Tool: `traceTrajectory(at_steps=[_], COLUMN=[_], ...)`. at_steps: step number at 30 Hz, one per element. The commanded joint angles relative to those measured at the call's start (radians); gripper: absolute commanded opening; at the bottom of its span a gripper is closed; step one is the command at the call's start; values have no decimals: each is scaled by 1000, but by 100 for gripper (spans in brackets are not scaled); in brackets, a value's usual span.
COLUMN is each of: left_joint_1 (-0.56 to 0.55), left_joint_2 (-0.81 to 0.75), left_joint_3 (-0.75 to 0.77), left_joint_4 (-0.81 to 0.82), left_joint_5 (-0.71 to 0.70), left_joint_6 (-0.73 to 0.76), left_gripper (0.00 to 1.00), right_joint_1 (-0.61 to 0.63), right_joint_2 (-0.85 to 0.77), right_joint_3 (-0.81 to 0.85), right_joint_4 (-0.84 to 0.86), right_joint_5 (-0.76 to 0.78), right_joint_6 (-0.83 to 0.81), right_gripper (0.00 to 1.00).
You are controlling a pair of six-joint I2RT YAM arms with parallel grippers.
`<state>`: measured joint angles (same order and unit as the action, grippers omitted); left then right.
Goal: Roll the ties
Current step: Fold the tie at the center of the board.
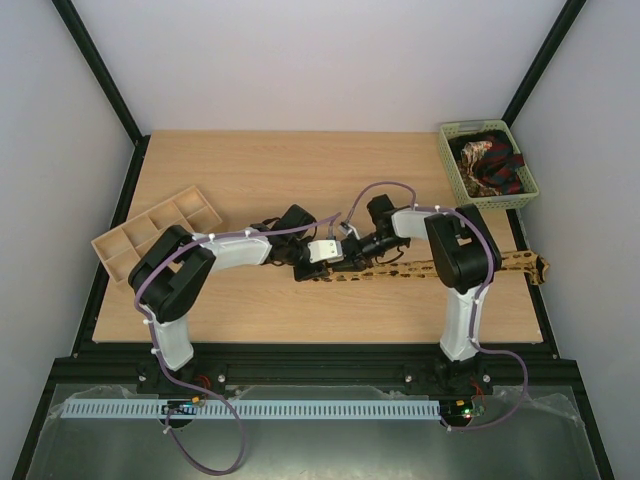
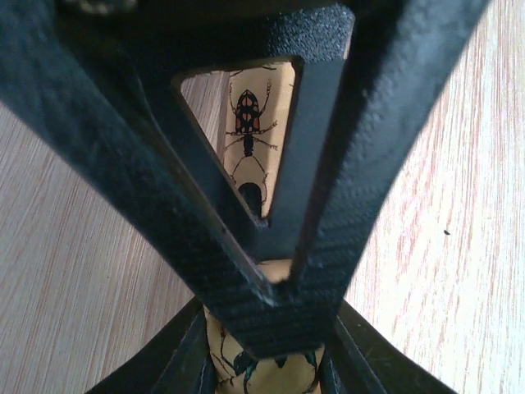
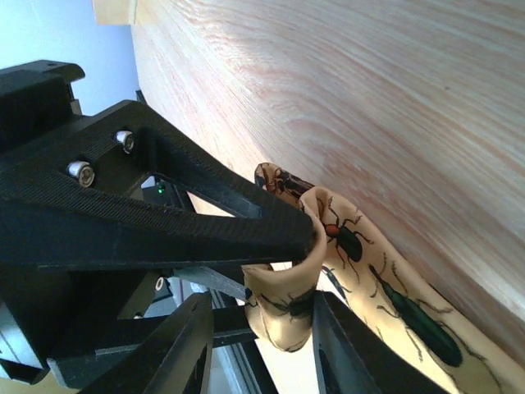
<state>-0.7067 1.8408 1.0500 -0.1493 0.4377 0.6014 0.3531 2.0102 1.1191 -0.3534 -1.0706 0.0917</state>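
Note:
A tan-yellow tie (image 1: 395, 271) printed with dark beetles lies across the table's front, its wide end at the right. Both grippers meet at its narrow left end. My left gripper (image 1: 322, 268) is shut on the curled end. In the left wrist view the tie (image 2: 262, 369) fills the gap between its jaws (image 2: 271, 305), and a black finger of the right gripper (image 2: 328, 164) crosses in front. My right gripper (image 1: 345, 262) is open. In the right wrist view its jaws (image 3: 262, 295) straddle the curl of the tie (image 3: 385, 304), which wraps over a left finger (image 3: 205, 222).
A green basket (image 1: 452, 170) at the back right holds dark red and patterned ties (image 1: 488, 165). A tan divided tray (image 1: 100, 243) sits at the left edge. Purple cables loop over both arms.

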Motion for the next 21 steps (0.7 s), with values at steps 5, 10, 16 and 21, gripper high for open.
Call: traceTrajectory(at_steps=[5,10,16,21], left_joint_1=[-5,-5,-25,-39], left_joint_2=[7,-2,53,81], left_joint_3=[23,3,36,41], left_joint_4=[-23,-45,-65,-98], left_joint_5=[-8,-23,-66,-106], left_joint_6=[0,42,47,80], left_gripper=[36,66,76,67], right_joint_1=[30,30,30,29], right_joint_2=[26,27,39,42], right_joint_3=[0,-7,-2,6], right_joint_4=[-33,-17,-3,-3], right_joint_5=[20,36,18,2], right_joint_6=[-28,-19,4,11], right_gripper=[6,1,1,1])
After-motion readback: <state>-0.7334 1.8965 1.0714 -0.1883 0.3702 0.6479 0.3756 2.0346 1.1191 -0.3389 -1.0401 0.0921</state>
